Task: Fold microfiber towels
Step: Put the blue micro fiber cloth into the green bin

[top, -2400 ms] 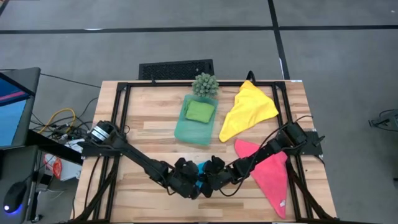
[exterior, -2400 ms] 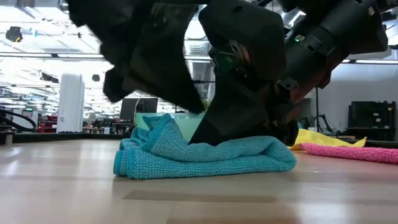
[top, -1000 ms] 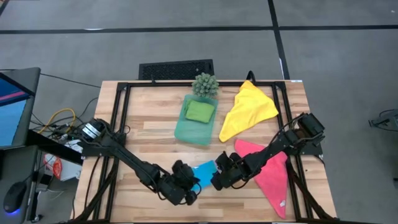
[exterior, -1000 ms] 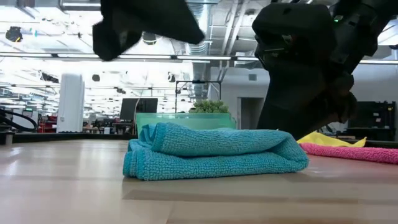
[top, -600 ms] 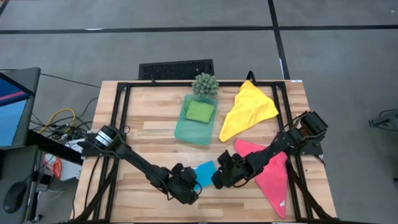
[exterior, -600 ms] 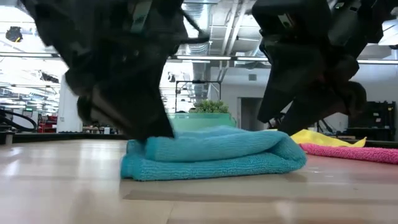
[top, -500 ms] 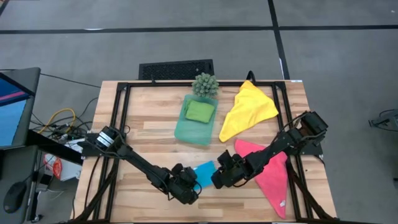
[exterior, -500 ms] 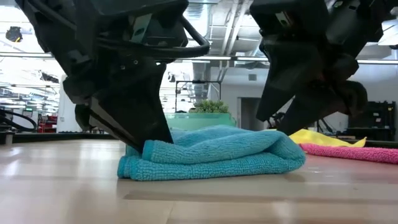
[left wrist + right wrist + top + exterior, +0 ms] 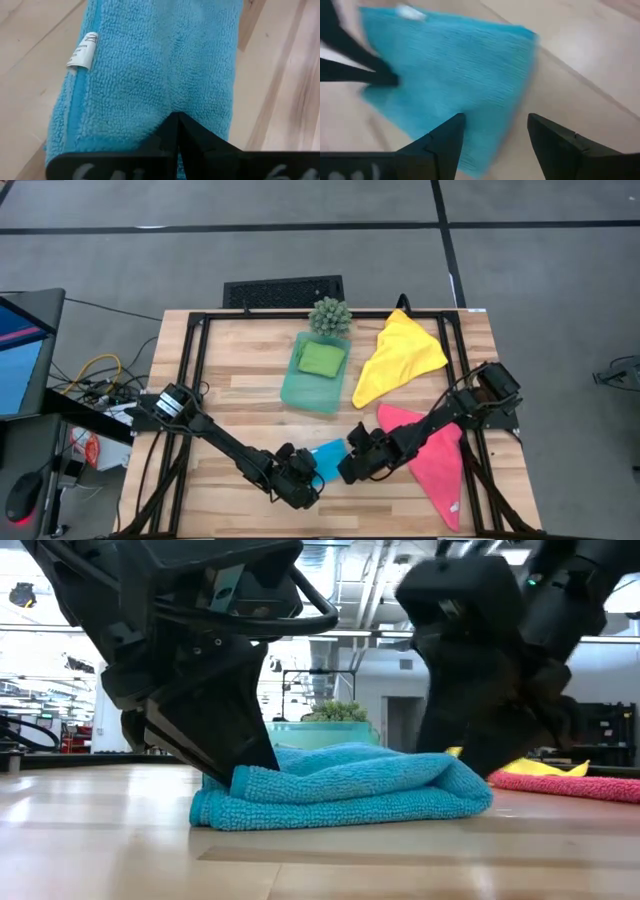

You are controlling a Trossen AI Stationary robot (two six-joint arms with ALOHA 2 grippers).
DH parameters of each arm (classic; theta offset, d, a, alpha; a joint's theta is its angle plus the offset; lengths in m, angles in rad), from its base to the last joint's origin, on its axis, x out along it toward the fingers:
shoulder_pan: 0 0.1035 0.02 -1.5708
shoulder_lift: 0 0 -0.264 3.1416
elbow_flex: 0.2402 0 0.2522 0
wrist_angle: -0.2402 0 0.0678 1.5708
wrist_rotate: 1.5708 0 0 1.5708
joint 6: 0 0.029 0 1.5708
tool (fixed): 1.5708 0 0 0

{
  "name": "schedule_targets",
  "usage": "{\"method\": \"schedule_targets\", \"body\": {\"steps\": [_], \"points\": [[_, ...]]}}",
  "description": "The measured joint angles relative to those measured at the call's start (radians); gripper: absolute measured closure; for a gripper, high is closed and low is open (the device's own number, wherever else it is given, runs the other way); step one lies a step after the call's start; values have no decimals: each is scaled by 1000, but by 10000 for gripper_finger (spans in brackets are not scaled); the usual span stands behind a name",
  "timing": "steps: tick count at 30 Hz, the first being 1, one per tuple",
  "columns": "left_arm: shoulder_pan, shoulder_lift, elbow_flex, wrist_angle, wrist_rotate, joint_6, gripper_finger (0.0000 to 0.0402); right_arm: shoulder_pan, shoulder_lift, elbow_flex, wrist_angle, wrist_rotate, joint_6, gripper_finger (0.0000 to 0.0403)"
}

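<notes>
Pressing down on the folded blue towel [image 9: 340,787], your left gripper [image 9: 177,125] has its fingers clenched together, tips resting on the cloth's end near the front edge of the table [image 9: 250,385] (the towel's white label [image 9: 82,50] lies on its top face). Your right gripper [image 9: 495,132] hovers at the towel's opposite end, fingers spread and grasping nothing. The pink towel [image 9: 440,465] lies beside the right arm; the yellow towel [image 9: 398,358] farther back; the green towel [image 9: 321,358] in the teal tray [image 9: 300,395].

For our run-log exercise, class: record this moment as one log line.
left gripper: shut, pressing folded bright blue microfiber towel | right gripper: open, above towel | wooden table
</notes>
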Motion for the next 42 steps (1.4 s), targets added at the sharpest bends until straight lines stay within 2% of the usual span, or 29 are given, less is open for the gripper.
{"method": "schedule_targets", "body": {"steps": [5,10,13,19,20,28,32,42], "points": [[0,1,-1,1,-3,2,402,-19,24,3,57,-50,-11,153],[0,2,-1,-3,-3,3,402,-21,98,7,186,-107,-34,177],[0,2,-1,-4,-4,2,402,-18,121,10,220,-123,-33,221],[0,2,-2,-12,0,2,402,-19,90,6,204,-124,-79,368],[0,3,-1,-14,0,1,402,-20,86,5,202,-129,-91,379],[1,-7,4,-23,32,-5,402,-14,83,5,200,-152,-64,379],[1,-57,9,-57,72,8,402,-3,71,3,189,-172,-49,379],[-21,-259,11,-341,88,-30,402,3,-43,0,105,-163,-12,379]]}}
